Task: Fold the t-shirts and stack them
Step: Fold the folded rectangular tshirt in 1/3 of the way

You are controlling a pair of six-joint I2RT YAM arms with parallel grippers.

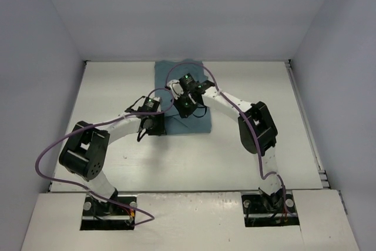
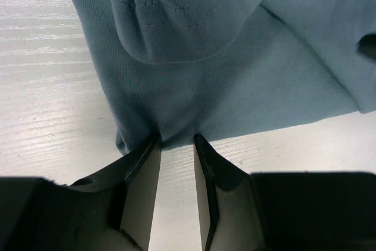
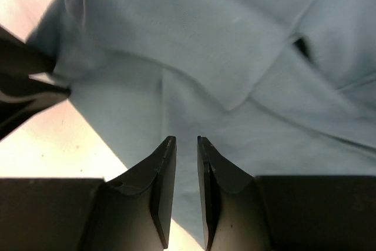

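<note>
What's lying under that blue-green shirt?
Only the white table shows around the shirt. Its own folded layers lie over each other, and anything beneath them is covered by the cloth.

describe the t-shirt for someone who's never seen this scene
Look at the white table, toward its far edge. There, with the left gripper at its edge and the right gripper over it, lies the t-shirt: plain teal cloth folded into a rough rectangle, the only garment in view.

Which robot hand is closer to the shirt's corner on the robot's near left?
Left. The left gripper is right at that corner of the t-shirt, at its near edge. The right gripper is over the shirt's middle, farther back.
</note>
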